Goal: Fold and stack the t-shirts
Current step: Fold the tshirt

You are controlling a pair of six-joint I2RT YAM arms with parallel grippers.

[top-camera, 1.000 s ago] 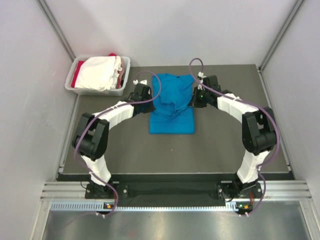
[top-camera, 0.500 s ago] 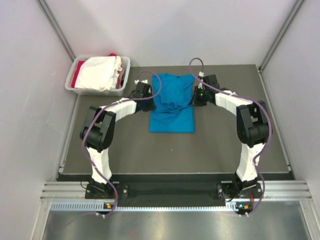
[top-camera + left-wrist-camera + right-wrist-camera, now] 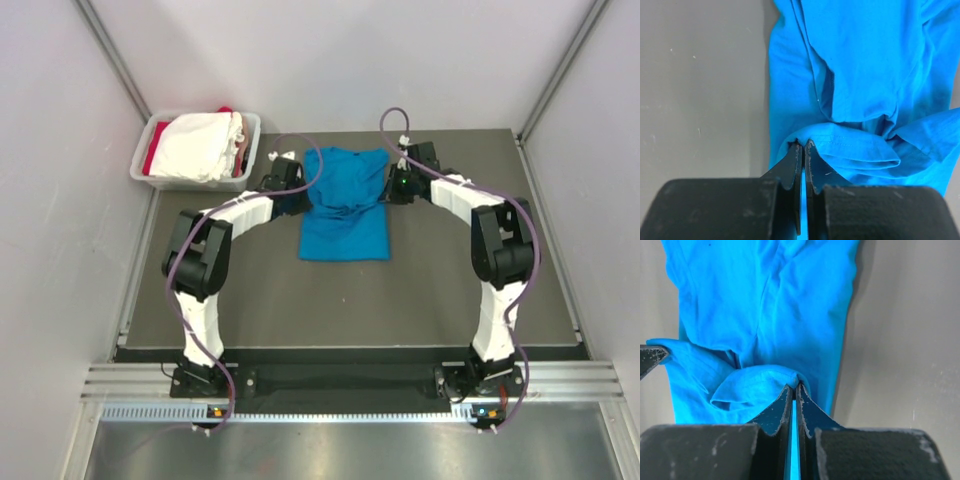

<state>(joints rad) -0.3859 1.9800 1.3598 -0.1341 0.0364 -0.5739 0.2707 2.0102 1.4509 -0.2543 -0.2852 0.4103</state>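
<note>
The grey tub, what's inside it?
White cloth piled on top, with red cloth showing along its left side. The bottom of the tub and anything underneath are covered.

Left arm (image 3: 238, 211) and right arm (image 3: 462, 196) bowed outward, left claw (image 3: 803, 145) clamped tight, right claw (image 3: 794, 387) clamped tight

We find a dark grey table (image 3: 430, 290), its top flat and matt, closed in by pale walls on the left, right and far sides; a blue shirt (image 3: 345, 228) lies on it toward the far middle; the shirt's near half is flat and squared, its far half rumpled into raised folds; a pale grey tub (image 3: 196, 184) stands at the far left corner, apart from the shirt.
</note>
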